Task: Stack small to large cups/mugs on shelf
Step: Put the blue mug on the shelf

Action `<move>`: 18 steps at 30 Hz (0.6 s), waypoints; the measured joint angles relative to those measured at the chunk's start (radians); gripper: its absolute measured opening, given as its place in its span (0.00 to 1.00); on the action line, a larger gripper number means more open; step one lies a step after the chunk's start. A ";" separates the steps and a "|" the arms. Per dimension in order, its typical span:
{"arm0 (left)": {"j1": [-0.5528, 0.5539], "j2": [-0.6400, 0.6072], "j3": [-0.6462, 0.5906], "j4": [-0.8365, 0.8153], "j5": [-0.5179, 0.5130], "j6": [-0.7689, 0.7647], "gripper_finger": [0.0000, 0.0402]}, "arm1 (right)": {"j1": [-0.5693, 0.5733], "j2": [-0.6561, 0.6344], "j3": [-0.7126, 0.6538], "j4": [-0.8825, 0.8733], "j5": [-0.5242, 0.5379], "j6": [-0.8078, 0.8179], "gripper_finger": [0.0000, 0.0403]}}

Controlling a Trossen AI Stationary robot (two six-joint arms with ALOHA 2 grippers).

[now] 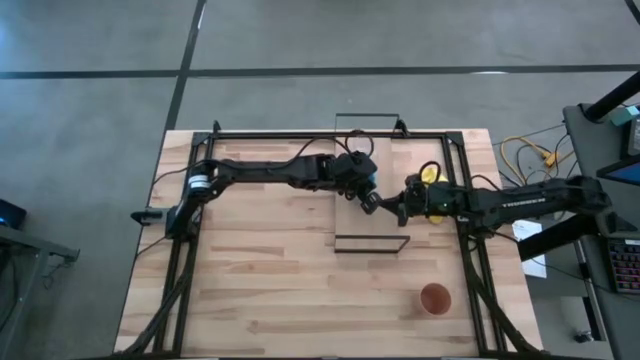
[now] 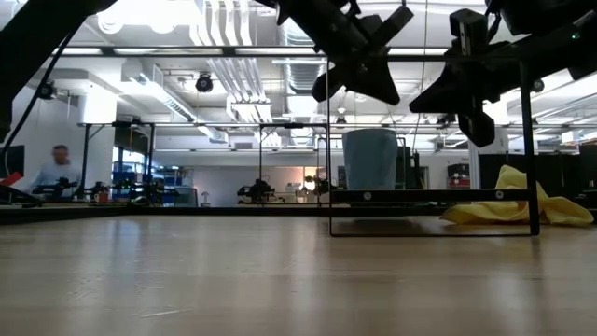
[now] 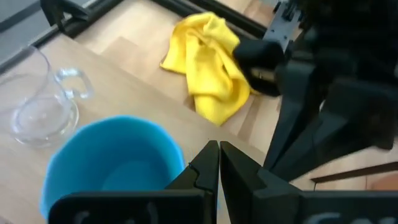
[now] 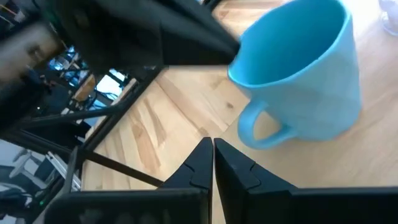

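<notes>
With both grippers' fingers pressed together and empty above the light-wood, black-wire-framed shelf (image 1: 368,205), we see the light-blue handled mug (image 4: 301,81) standing there beside the clear glass cup (image 3: 43,102). We risk knocking the mug while reaching between them.

You are looking past the left gripper (image 3: 217,163), its two dark fingers pressed together at the tips. Just beyond them stands the blue mug (image 3: 112,163), mouth up, on a light wood board (image 3: 143,93). A clear glass cup (image 3: 45,102) with a handle stands near the mug on the same board. A crumpled yellow cloth (image 3: 211,68) lies past the board's edge, with the other arm (image 3: 323,81) dark beside it.
</notes>
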 joint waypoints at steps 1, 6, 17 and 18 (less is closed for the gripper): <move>0.003 0.000 0.004 0.001 0.000 0.002 0.00 | 0.004 0.006 0.000 0.002 0.000 0.001 0.02; 0.027 0.000 0.002 -0.003 -0.012 0.024 0.00 | 0.005 0.052 0.000 0.071 -0.001 0.010 0.02; 0.068 0.000 -0.001 -0.007 -0.015 0.025 0.00 | 0.009 0.195 0.000 0.193 -0.003 0.063 0.02; 0.068 0.000 -0.002 -0.007 -0.015 0.025 0.00 | 0.011 0.204 0.000 0.202 -0.003 0.066 0.02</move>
